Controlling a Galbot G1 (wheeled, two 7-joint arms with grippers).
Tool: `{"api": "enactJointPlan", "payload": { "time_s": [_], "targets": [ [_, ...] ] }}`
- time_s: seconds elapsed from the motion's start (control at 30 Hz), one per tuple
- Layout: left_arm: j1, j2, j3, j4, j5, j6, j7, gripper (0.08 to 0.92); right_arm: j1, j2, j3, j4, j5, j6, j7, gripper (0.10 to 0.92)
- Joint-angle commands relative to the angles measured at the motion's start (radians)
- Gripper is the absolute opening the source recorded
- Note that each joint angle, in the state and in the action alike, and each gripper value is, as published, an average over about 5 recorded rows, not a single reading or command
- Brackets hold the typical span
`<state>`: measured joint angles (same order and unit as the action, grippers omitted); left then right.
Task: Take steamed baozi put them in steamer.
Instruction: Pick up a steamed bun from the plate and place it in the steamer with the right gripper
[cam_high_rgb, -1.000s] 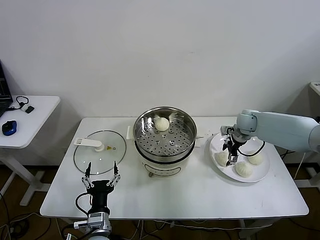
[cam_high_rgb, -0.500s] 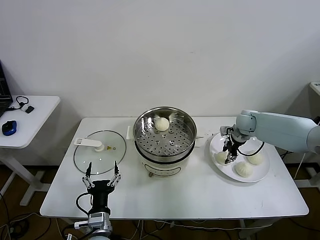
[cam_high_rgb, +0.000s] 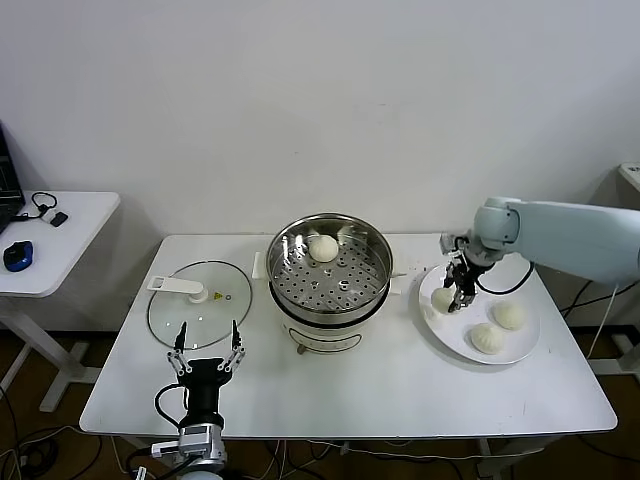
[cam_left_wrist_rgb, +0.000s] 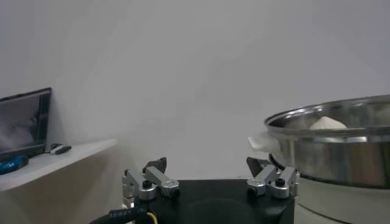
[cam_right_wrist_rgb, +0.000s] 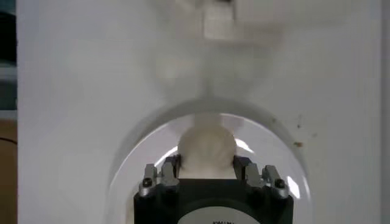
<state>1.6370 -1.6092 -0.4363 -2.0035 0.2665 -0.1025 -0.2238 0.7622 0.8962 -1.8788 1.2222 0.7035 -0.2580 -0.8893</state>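
Observation:
One steamed baozi (cam_high_rgb: 323, 248) lies on the perforated floor of the steamer (cam_high_rgb: 376, 252), a shiny steel pot at the table's middle. My right gripper (cam_high_rgb: 455, 297) is shut on another baozi (cam_high_rgb: 443, 298) and holds it just above the left part of the white plate (cam_high_rgb: 455, 340). The right wrist view shows that baozi (cam_right_wrist_rgb: 206, 148) pinched between the jaws of the right gripper (cam_right_wrist_rgb: 206, 163), with the plate (cam_right_wrist_rgb: 131, 159) underneath. Two more baozi (cam_high_rgb: 509, 315) (cam_high_rgb: 488, 338) rest on the plate. My left gripper (cam_high_rgb: 205, 345) stands open and idle near the front edge.
A flat glass lid (cam_high_rgb: 200, 305) with a white handle lies left of the steamer. The left wrist view shows the open left gripper (cam_left_wrist_rgb: 207, 165) and the steamer's wall (cam_left_wrist_rgb: 341, 149). A side table (cam_high_rgb: 60, 250) with a blue mouse (cam_high_rgb: 18, 255) stands at far left.
My right gripper closed on a baozi on the plate and raised it, shifting slightly back and toward the steamer. The left arm has stayed put.

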Motion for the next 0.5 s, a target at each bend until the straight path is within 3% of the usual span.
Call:
{"api": "enactJointPlan", "payload": {
  "time_s": [0.03, 0.5],
  "targets": [
    [0.000, -0.049, 0.008, 0.006, 0.007, -0.005, 0.000, 0.823, 0.393, 0.066, -0.136, 0.190, 0.182, -0.008, -0.043, 0.586],
    [0.007, -0.049, 0.021, -0.005, 0.010, -0.006, 0.010, 0.823, 0.350, 0.312, 0.001, 0.145, 0.341, -0.073, -0.015, 0.577]
  ]
}}
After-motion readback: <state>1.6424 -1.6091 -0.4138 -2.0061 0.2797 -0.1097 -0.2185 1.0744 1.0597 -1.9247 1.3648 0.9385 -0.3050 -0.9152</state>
